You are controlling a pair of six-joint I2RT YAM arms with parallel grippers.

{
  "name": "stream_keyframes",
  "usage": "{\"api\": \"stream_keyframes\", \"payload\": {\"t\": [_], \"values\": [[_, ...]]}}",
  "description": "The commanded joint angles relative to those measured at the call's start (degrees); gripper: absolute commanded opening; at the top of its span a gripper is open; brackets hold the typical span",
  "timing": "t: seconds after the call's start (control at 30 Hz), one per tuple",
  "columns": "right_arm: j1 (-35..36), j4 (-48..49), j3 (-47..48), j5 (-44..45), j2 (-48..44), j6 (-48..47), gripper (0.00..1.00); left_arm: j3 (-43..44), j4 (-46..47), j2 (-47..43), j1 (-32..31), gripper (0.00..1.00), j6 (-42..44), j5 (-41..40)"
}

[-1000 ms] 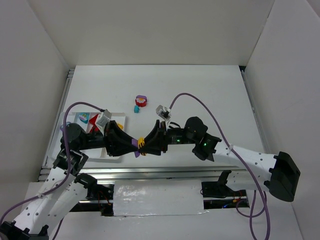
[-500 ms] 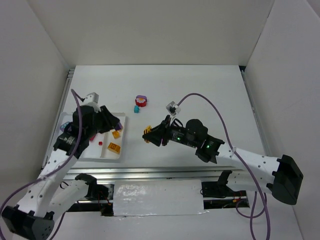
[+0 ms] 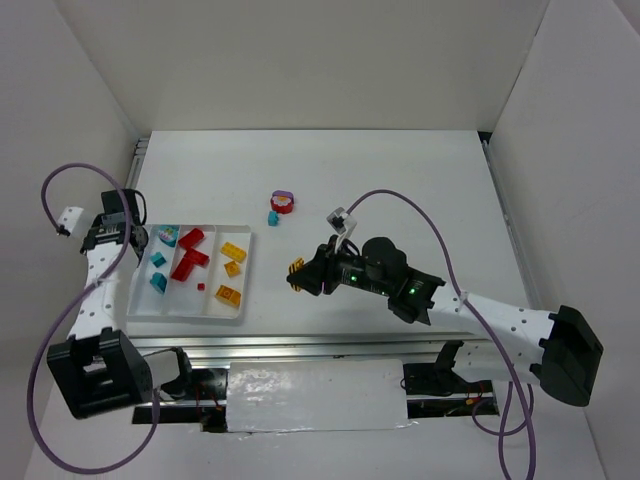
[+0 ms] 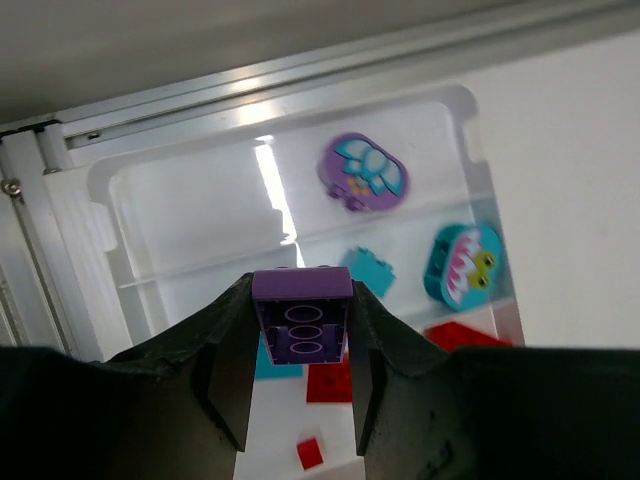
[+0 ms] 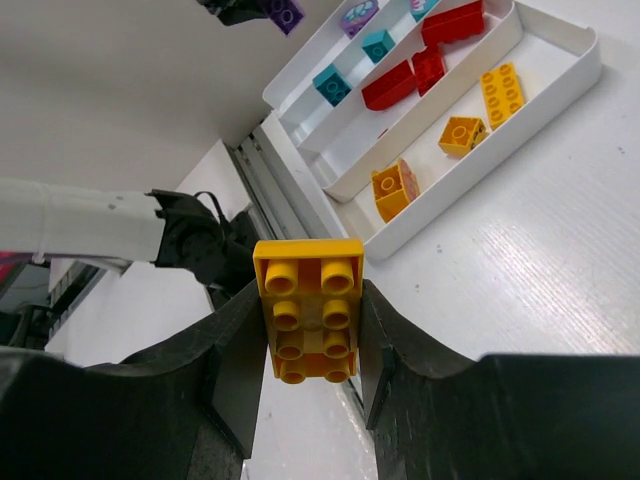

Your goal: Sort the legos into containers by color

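From the front middle of the table (image 3: 420, 180), across the white tray (image 3: 185, 303) to its left end, the left gripper (image 4: 300, 295) has just swung, clamped on a small purple brick (image 4: 300, 330), seemingly above the purple compartment (image 4: 200, 215) and ready to drop. The right gripper (image 5: 310, 295), just off the tray's right edge, grasps a studded yellow brick (image 5: 308, 315).
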Motion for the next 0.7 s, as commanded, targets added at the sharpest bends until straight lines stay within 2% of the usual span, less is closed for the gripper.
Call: {"api": "stream_keyframes", "payload": {"t": [0.0,0.17,0.33,0.43,0.47,0.53,0.57,0.63,0.67], "values": [[-0.1,2.4,2.0,-3.2,-0.3,0.9,0.0,3.1,1.3,5.1,5.1,0.0,-4.3,0.2],[0.1,3.4,3.7,-5.8,3.2,1.5,0.0,8.3,-3.6,16.0,8.3,0.01,-6.5,-4.8],[0.2,2.3,6.5,-7.3,5.8,1.2,0.0,8.2,-0.1,22.6,12.5,0.0,-5.6,2.4],[0.3,1.1,7.7,-9.0,6.2,0.6,0.0,7.3,2.0,24.8,14.2,0.08,-4.5,5.4],[0.4,0.9,7.8,-9.1,6.1,0.6,0.0,7.2,2.0,25.3,14.6,0.18,-4.8,5.6],[0.3,0.4,8.3,-9.3,6.2,0.3,0.0,6.5,2.5,25.4,14.7,0.26,-5.1,6.2],[0.4,-0.1,8.5,-9.6,6.3,0.1,0.0,5.8,2.7,24.9,14.7,0.38,-5.2,6.4],[0.4,-0.2,8.5,-9.8,6.4,0.1,0.0,4.8,4.1,24.1,14.7,0.54,-5.0,7.1],[0.6,0.1,8.5,-9.8,6.3,0.1,0.0,4.4,4.1,23.4,14.7,0.68,-5.8,7.1]]}}
